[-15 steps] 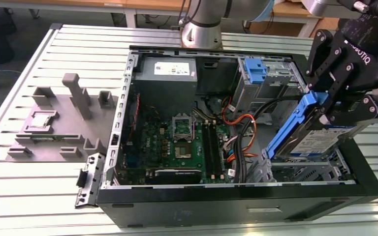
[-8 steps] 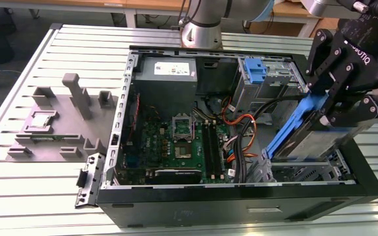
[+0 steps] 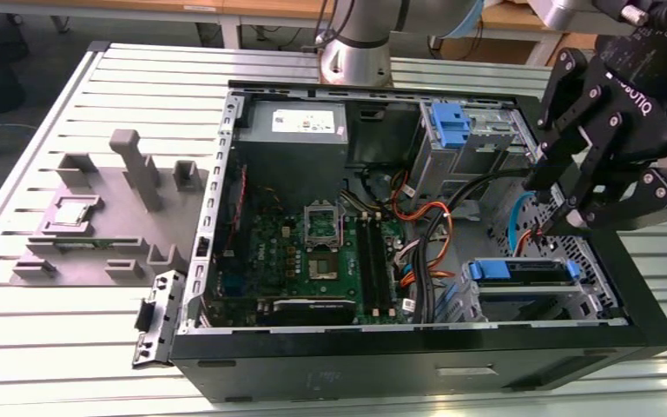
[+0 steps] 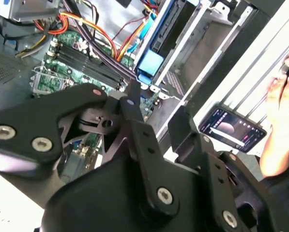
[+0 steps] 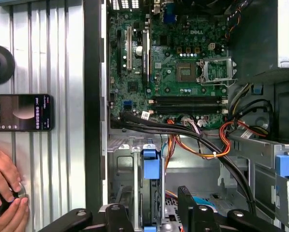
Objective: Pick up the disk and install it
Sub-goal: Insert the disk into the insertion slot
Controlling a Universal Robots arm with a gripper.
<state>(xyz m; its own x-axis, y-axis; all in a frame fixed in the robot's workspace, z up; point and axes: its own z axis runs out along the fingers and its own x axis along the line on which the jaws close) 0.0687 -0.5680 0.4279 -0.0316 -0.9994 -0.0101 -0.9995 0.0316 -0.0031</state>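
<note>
The disk (image 3: 521,271) stands on edge in the drive cage at the front corner of the open computer case (image 3: 426,347), on the exterior view's right, its blue carrier facing up. In the wrist views the disk's blue tab (image 5: 151,167) (image 4: 150,63) sticks out of the cage slot. My black gripper (image 3: 551,206) hovers just above that cage, open, with nothing held. In the first wrist view the gripper (image 5: 151,209) has a finger on each side of the disk's edge, apart from it. The second wrist view has the gripper (image 4: 154,108) short of the blue tab.
Orange and black cables (image 3: 438,234) run between the motherboard (image 3: 310,243) and the cage. A second blue carrier (image 3: 450,123) sits in the rear bay. A grey fixture (image 3: 102,217) lies beside the case. A phone (image 5: 21,112) and a person's hand (image 5: 4,193) rest on the slatted table.
</note>
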